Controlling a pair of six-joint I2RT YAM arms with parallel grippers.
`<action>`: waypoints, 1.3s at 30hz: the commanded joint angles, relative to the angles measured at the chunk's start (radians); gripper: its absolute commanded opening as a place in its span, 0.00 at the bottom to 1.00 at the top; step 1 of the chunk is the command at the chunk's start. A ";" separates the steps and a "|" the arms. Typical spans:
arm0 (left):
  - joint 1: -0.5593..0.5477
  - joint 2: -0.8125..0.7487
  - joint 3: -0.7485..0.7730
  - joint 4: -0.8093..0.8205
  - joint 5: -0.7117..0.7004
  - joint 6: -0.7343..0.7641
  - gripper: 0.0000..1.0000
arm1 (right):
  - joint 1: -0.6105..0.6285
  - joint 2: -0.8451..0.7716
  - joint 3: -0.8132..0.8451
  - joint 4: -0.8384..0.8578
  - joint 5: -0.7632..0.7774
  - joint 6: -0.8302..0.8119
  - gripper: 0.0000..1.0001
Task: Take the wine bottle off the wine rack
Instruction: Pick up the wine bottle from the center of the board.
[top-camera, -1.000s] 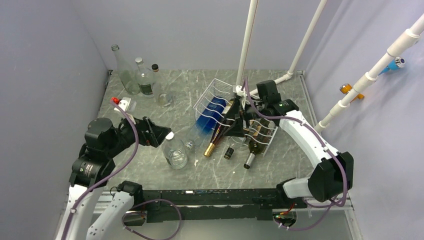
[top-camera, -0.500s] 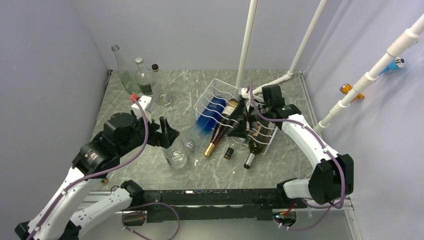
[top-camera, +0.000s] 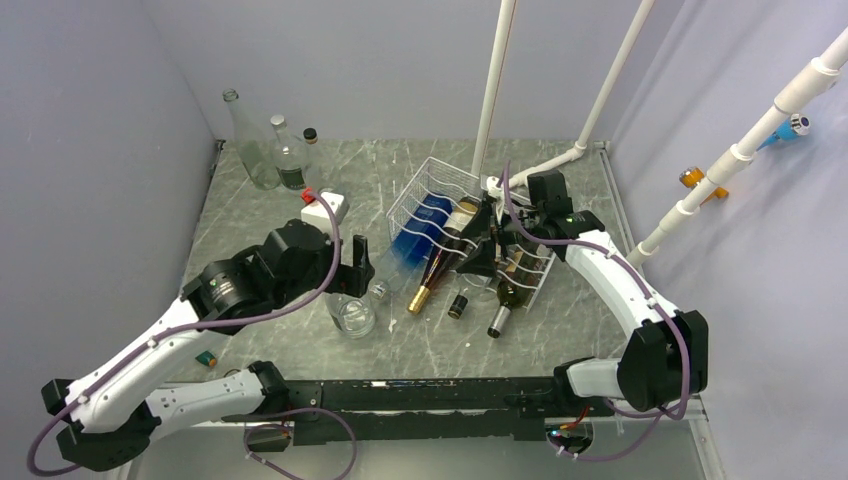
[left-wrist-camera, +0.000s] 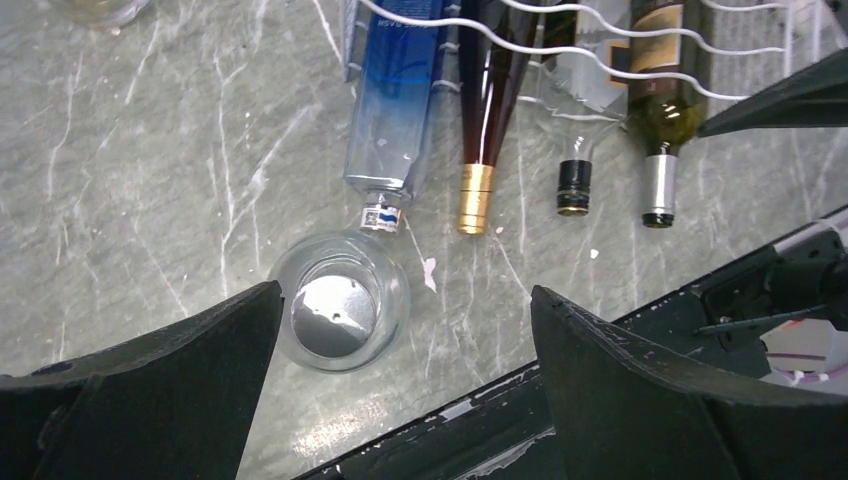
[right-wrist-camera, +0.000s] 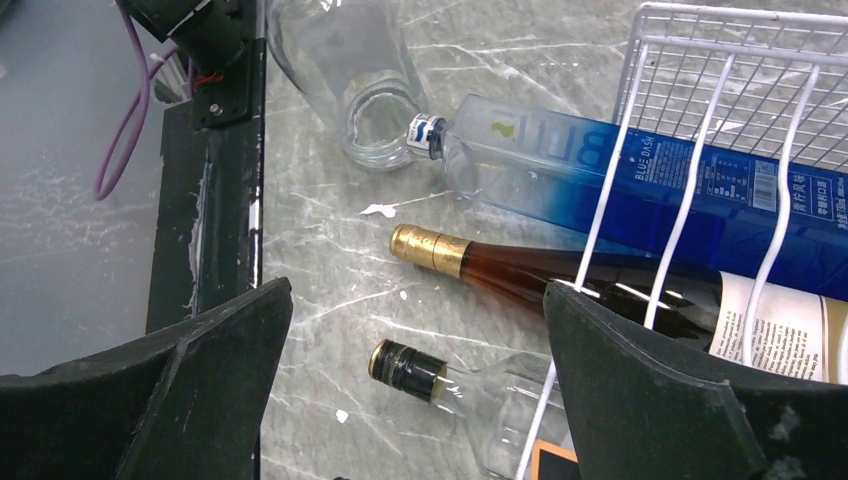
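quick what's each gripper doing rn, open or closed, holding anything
left gripper: open, fingers spread, holding nothing
right gripper: open, fingers spread, holding nothing, above the bottles at the wine rack

One white wire wine rack (right-wrist-camera: 740, 70). Four bottles lie in it: one blue bottle (left-wrist-camera: 400, 110), one amber wine bottle (left-wrist-camera: 488, 90) with a gold cap, one clear bottle (left-wrist-camera: 575, 120) with a black cap, and one green wine bottle (left-wrist-camera: 662, 110) with a silver cap. One round clear jar (left-wrist-camera: 340, 310) stands outside the rack. Three more bottles stand upright in the far left corner: one tall clear bottle (top-camera: 243, 135), one labelled bottle (top-camera: 291, 162) and one dark-capped bottle (top-camera: 310, 136). Three white pipes (top-camera: 495, 80) are in view
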 joint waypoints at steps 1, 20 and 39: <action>-0.017 0.019 0.014 -0.019 -0.104 -0.057 1.00 | -0.010 -0.030 -0.007 0.039 -0.041 -0.019 1.00; -0.017 0.098 -0.146 0.015 -0.216 -0.115 0.76 | -0.024 -0.035 -0.020 0.037 -0.047 -0.037 1.00; -0.017 0.086 -0.130 0.067 -0.244 -0.051 0.00 | -0.030 -0.029 -0.020 0.017 -0.050 -0.060 1.00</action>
